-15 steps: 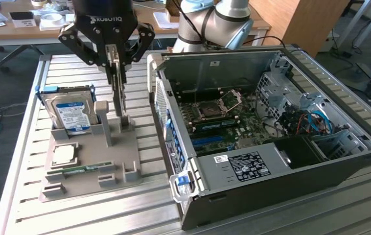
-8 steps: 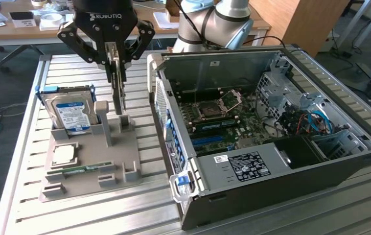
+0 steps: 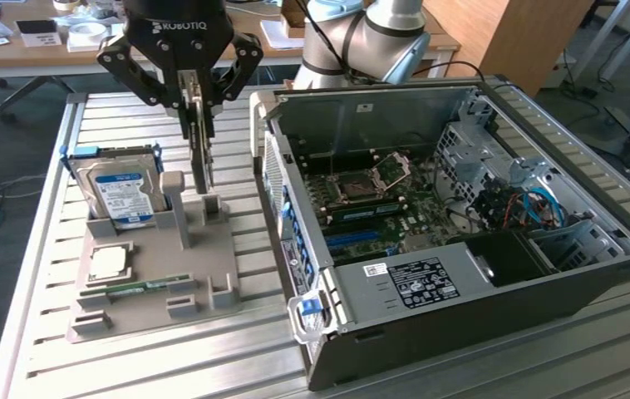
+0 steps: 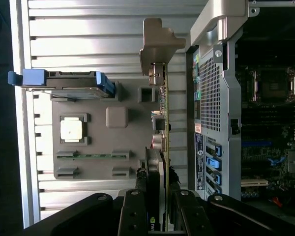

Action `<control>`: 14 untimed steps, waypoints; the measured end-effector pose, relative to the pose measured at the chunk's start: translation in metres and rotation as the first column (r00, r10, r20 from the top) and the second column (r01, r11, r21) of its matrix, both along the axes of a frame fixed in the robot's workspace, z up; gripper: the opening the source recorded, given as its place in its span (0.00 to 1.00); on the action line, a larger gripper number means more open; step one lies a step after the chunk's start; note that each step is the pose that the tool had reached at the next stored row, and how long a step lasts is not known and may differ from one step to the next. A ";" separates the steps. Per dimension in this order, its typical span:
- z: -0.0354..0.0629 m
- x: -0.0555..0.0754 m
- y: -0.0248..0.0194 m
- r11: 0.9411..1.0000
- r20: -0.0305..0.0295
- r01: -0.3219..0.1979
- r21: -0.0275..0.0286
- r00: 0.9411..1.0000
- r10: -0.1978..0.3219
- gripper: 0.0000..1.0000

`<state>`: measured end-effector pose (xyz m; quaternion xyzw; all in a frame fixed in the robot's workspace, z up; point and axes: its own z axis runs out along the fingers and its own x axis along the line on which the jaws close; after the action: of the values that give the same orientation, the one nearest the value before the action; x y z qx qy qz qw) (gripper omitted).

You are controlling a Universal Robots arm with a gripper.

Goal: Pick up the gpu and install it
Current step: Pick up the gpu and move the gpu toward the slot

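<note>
I see the slatted tabletop (image 3: 126,366) carrying the open case (image 3: 460,299), side panel off, its near wall edge facing the grey fixture (image 3: 209,249). The fixture sits just beside the case, on the exterior view's left of it. The gpu (image 3: 202,158) stands upright on edge over the fixture, parallel to that case wall with a narrow gap between. The tool (image 3: 196,104) is clamped on the gpu's upper edge. I cannot tell whether the lower edge clears the fixture posts. The drive (image 3: 121,195) stands farther from the case.
</note>
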<state>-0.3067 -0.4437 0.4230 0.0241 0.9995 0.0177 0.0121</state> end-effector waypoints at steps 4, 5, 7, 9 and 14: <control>0.0018 0.000 0.0000 1.000 0.000 0.000 0.000 1.000 0.000 0.27; 0.0018 0.000 0.0000 1.000 0.000 0.000 0.000 1.000 0.000 0.27; 0.0018 0.000 0.0000 1.000 0.000 0.000 0.000 1.000 0.000 0.27; 0.0019 0.000 0.0000 1.000 0.000 0.000 0.000 1.000 0.000 0.27; 0.0019 0.004 0.0000 1.000 0.000 0.000 0.000 1.000 0.000 0.27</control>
<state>-0.3027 -0.4437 0.4249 0.0241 0.9995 0.0177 0.0121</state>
